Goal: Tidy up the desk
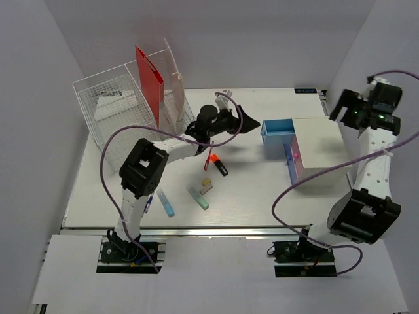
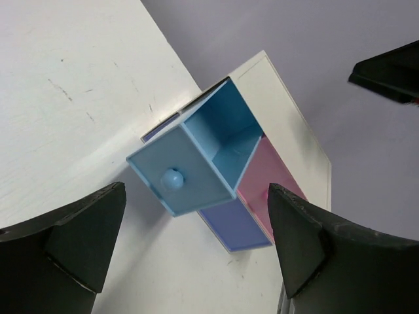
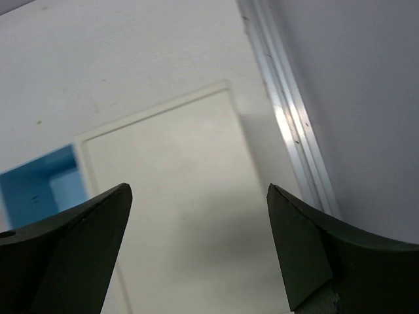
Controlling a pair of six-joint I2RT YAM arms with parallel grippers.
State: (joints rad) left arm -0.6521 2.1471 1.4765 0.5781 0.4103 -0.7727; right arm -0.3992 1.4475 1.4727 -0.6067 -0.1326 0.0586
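White laminate desk (image 1: 262, 196): flat and rectangular, it fills the middle of the overhead view. A silver rail (image 1: 196, 229) runs along its near edge, with both arm bases bolted just in front.

Far left corner:
- Wire-mesh file organizer (image 1: 114, 111), upright.
- Red folder (image 1: 149, 82) and pale divider (image 1: 174, 82), both standing in its right-hand slots.

Right side:
- Small white drawer box (image 1: 321, 147).
- Blue drawer (image 1: 278, 131), drawn out toward the centre, knob facing left.
- Pink drawer (image 1: 294, 160), shut, just beside it, nearer the front.

Loose at centre, lying close together:
- Orange-and-black highlighter (image 1: 219, 165).
- Tan eraser block (image 1: 206, 184).
- Green marker (image 1: 198, 197).
- Blue marker (image 1: 166, 203).
- Blue pen (image 1: 149, 203), partly hidden behind the left arm's elbow.

Left gripper (image 2: 196, 196): raised over the desk between the organizer and the blue drawer. Its jaws are spread wide with nothing between them, and its camera looks straight at the drawer's knobbed front.

Right gripper (image 3: 198, 190): above the drawer box's far right side, near the desk's right edge. Its jaws are wide and it carries nothing.

Obstructions:
- The left forearm reaches across the desk just behind the loose stationery.
- The drawn-out blue drawer stands between the left gripper and the box.
- Purple cables (image 1: 111, 163) loop beside both arms.
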